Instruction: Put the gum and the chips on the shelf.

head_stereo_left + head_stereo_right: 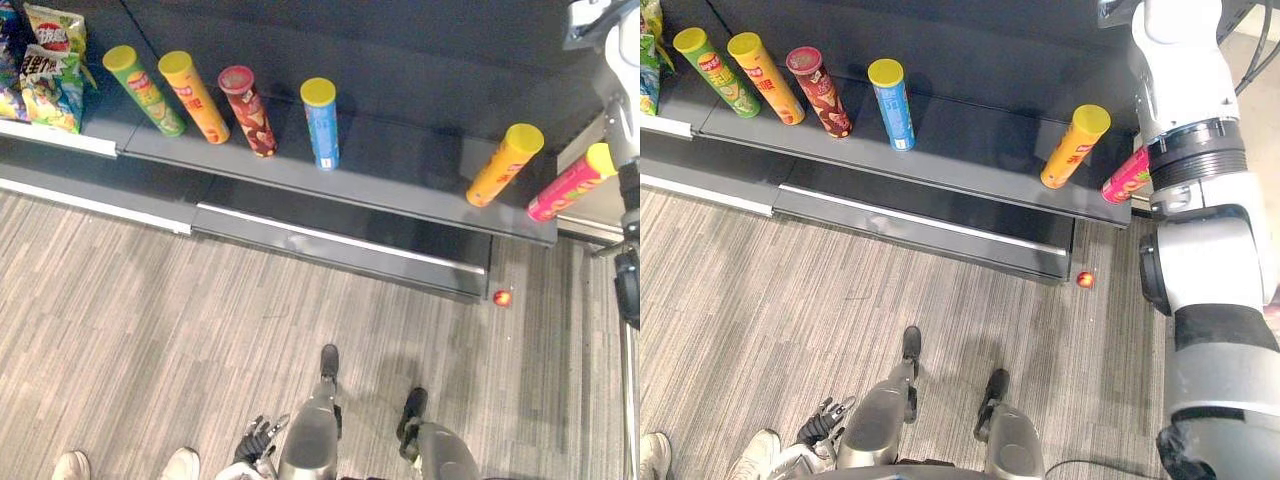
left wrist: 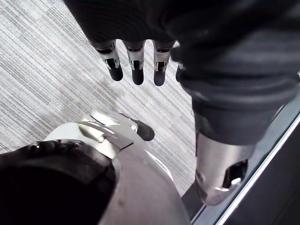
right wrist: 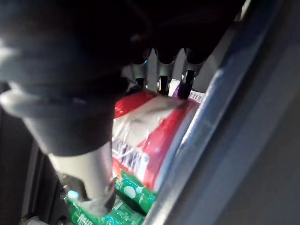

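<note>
Resting on the upper edge of a red packet, the fingertips of the right hand are straight and the thumb stands off along the packet's side, so the hand is spread and not clamped on anything. The packet lies directly in front of that hand. Its long side runs along a grey rail, and green packs are stacked just under it. It is glossy red and white, crinkled like a soft bag. From this close I take it for the chips and the green packs for the gum, though that is a guess.

The right arm rises past the right end of the shelf, so the shelf lies to the robot's left of the packet. On the shelf stand upright tubes, with a bare stretch between the blue tube and the yellow tube. That looks like the nearest free spot.

The left hand hangs low over the floor, fingers straight and holding nothing. It is well apart from both the packet and the shelf, so the right hand is plainly the one for the grasp.
</note>
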